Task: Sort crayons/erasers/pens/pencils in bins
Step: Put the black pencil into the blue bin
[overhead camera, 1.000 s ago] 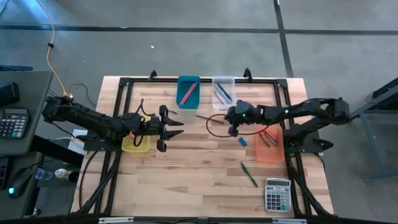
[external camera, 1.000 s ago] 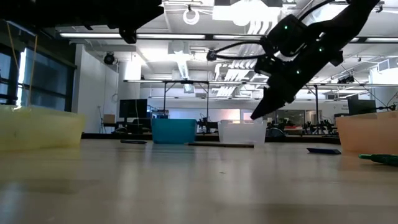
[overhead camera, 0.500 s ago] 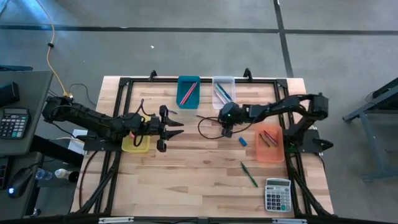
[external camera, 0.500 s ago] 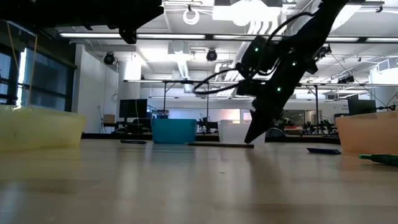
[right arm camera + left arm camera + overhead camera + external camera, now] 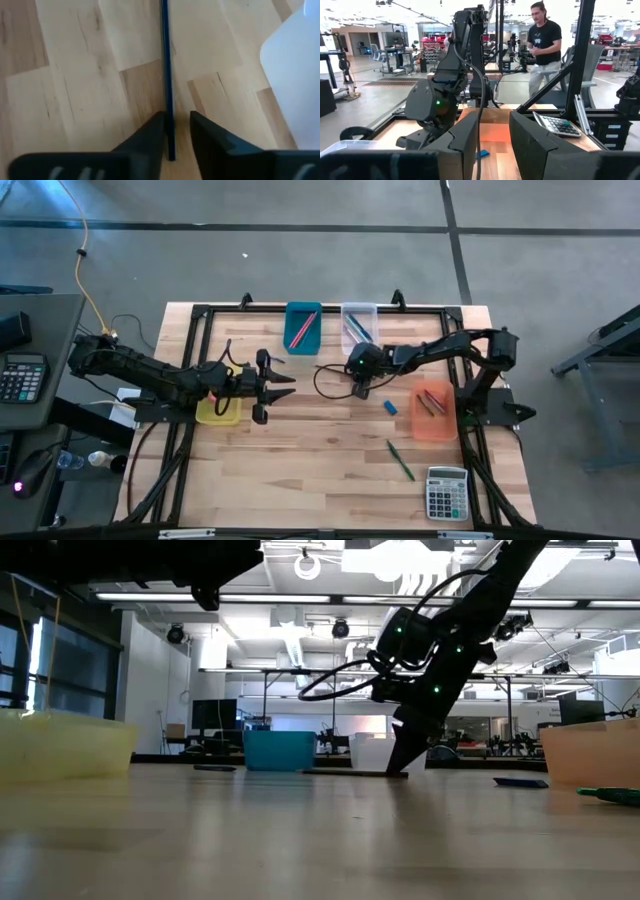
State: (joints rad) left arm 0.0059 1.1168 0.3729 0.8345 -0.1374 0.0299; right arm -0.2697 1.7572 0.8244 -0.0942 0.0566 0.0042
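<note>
Right gripper (image 5: 360, 388) is reaching down to the middle of the table (image 5: 320, 470), just in front of the clear bin (image 5: 359, 327). Its two dark fingers (image 5: 150, 135) are sitting on both sides of a thin blue stick (image 5: 166, 75) that is lying flat on the wood. The fingers are close beside the stick with a small gap showing, so I cannot tell if they are squeezing it. In the low view the fingertips are pointing down at the tabletop.

Left gripper (image 5: 283, 386) is waiting over the left half of the table, next to the yellow bin (image 5: 217, 410). Its fingers (image 5: 462, 140) are spread apart and nothing is between them.

A blue eraser (image 5: 390, 407) is lying on the table between the right gripper and the orange bin (image 5: 434, 415). A green stick (image 5: 401, 461) is lying nearer the front, and a grey calculator (image 5: 447, 492) is sitting at the front right corner. The teal bin (image 5: 302, 326) is standing at the far side, left of the clear bin, and both are holding some sticks. The orange bin is holding sticks too.

A person (image 5: 543, 45) is standing in the room behind the table.
</note>
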